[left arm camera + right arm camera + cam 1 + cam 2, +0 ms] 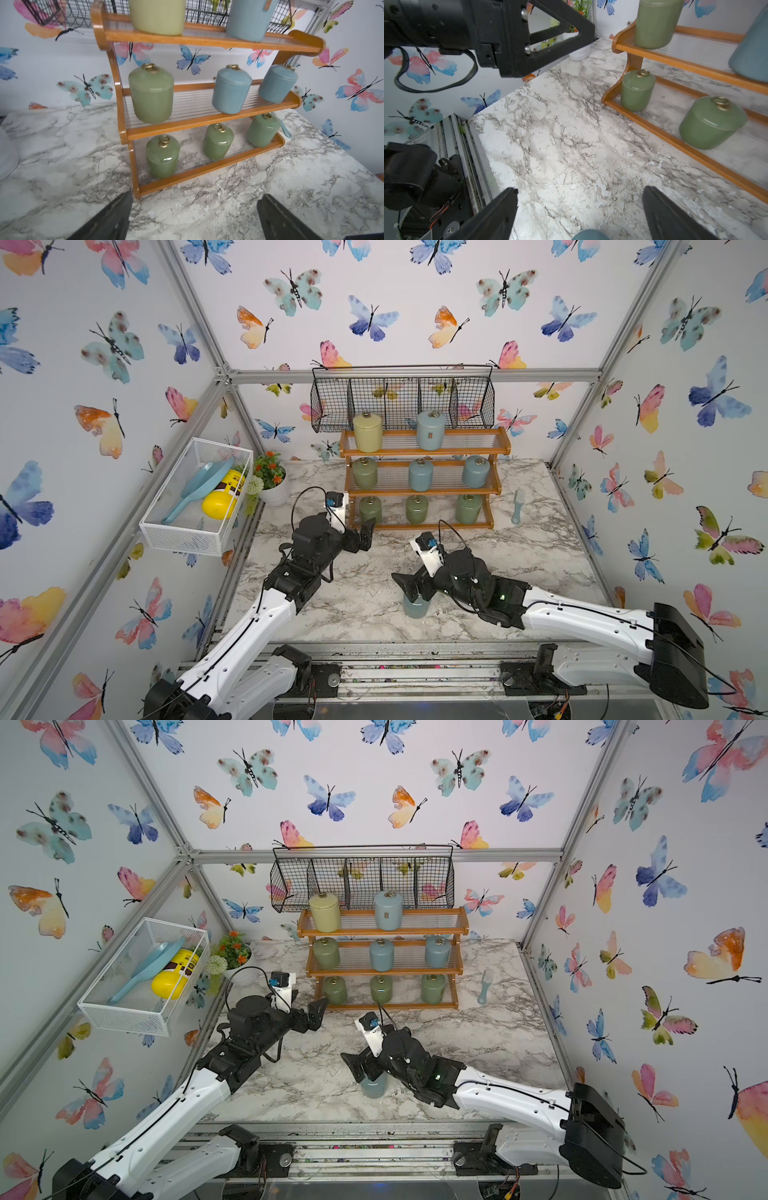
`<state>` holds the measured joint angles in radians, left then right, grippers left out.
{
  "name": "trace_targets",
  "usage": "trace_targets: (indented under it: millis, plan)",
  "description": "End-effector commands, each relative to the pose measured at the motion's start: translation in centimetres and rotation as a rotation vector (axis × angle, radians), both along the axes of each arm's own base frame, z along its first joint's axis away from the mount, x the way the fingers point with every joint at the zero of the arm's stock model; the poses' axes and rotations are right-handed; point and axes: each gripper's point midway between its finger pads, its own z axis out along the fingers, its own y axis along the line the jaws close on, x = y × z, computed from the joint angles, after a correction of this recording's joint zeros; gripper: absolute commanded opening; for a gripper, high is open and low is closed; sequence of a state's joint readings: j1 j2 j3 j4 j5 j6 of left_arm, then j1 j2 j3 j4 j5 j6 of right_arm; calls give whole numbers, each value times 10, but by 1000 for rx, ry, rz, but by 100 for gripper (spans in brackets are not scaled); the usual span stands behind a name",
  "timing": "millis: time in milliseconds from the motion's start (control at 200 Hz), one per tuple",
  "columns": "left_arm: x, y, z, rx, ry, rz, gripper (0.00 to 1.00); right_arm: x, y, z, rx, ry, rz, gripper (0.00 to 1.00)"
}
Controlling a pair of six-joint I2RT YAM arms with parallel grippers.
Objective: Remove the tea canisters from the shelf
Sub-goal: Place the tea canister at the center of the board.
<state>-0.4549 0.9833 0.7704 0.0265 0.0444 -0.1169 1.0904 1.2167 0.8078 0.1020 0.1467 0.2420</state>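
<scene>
My right gripper (409, 587) hangs with jaws apart over a blue canister (415, 608) that stands on the surface (519, 564). I judge it should lift straight up so neither finger tips the jar. My left gripper (365, 534), jaws also apart and empty, sits just in front of the shelf (424, 451), which holds eight canisters. I'd centre it on the nearest bottom-tier green canister (370, 509), keeping clear of the wooden frame.

Left arm (266, 610) & right arm (582, 614): white shells, black joints, black cable (249, 624) along each. Wrist cams (334, 499) on white brackets w/ blue plugs. Left gripper (366, 531) black, triangular cut-out finger (566, 41), silver screws (527, 49). Green dot (503, 596) on right wrist, prob. LED.
</scene>
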Motion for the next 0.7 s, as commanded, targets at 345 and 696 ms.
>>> trace_targets:
  millis: [345,696]
  plan:
    - [58,-114,117,86,-140,-162,98,59,-63,-15,-67,174,-184,100]
    - [125,-171,140,109,-185,-74,99,54,-70,-33,-63,224,-186,100]
